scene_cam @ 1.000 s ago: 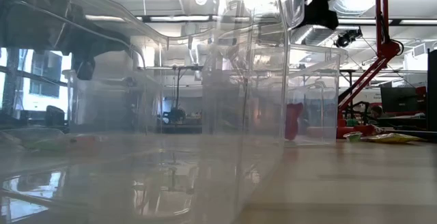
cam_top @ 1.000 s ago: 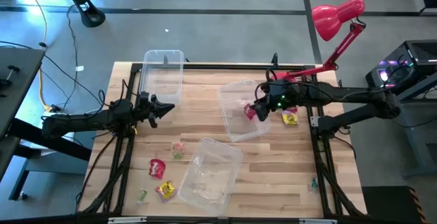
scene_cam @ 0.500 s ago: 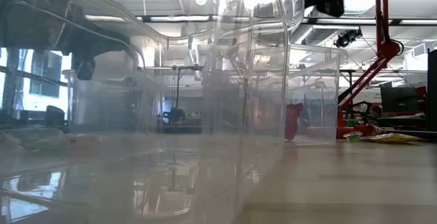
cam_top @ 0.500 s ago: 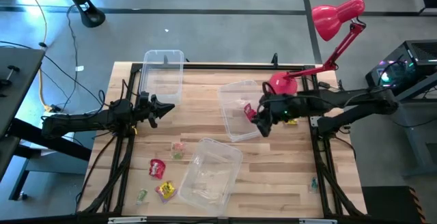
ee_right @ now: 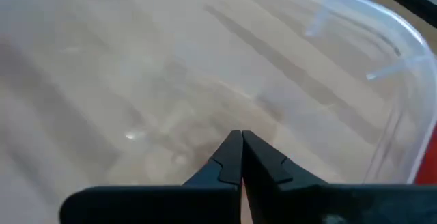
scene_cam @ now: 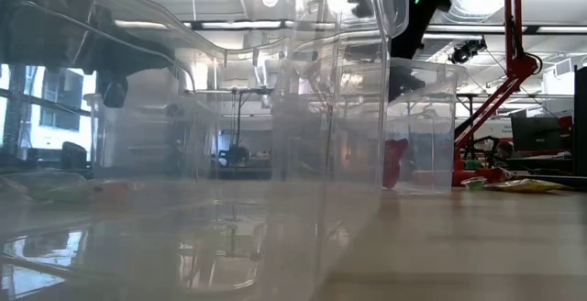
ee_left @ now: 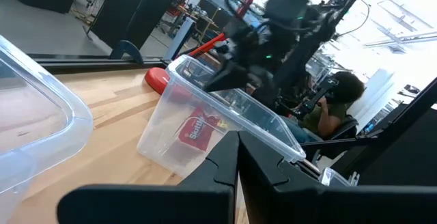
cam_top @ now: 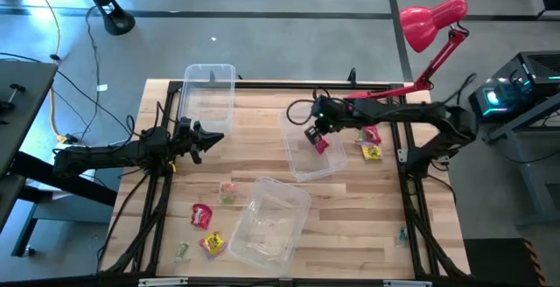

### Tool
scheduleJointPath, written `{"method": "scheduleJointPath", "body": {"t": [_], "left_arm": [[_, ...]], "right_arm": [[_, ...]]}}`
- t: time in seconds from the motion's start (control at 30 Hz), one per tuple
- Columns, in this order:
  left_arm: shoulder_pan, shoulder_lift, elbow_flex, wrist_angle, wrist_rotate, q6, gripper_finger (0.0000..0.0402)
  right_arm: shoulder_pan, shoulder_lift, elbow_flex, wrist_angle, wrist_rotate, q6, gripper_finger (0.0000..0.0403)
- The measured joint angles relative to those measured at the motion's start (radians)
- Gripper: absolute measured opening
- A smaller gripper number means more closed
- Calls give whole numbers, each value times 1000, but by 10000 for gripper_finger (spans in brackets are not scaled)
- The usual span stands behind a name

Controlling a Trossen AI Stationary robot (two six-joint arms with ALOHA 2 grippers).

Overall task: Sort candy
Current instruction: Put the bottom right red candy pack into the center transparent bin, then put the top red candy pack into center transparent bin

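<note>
The candy is scattered. One red packet [cam_top: 320,144] [ee_left: 198,130] stands on edge inside the clear bin [cam_top: 306,169] at the table's middle right, leaning on its wall. A red packet [cam_top: 371,135] and a yellow packet [cam_top: 372,152] lie on the table to the right of that bin. More pieces lie near the left front: red [cam_top: 201,214], yellow [cam_top: 211,244], green [cam_top: 182,251] and pale [cam_top: 227,191]. My right gripper [cam_top: 311,133] [ee_right: 240,138] hangs shut and empty over that bin's floor, just beside the red packet. My left gripper [cam_top: 210,138] [ee_left: 237,161] waits shut at the left.
A second clear bin [cam_top: 210,94] sits at the far left and a third [cam_top: 271,221] at the near middle, filling the low view. A red desk lamp [cam_top: 429,20] stands on a round base at the far right. A tiny green piece [cam_top: 402,233] lies near the right edge.
My right gripper has swung from the bin's right rim toward the table's left and far edge, and now hangs over the bin's inside. The red and yellow packets to the right of the bin are uncovered. The red packet in the bin has stayed put.
</note>
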Motion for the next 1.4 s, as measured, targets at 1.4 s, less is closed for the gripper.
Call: {"method": "scheduleJointPath", "body": {"t": [1.4], "left_arm": [[0, 0, 0, 0, 0, 0, 1]], "right_arm": [[108, -454, -51, -900, 292, 719, 0]]}}
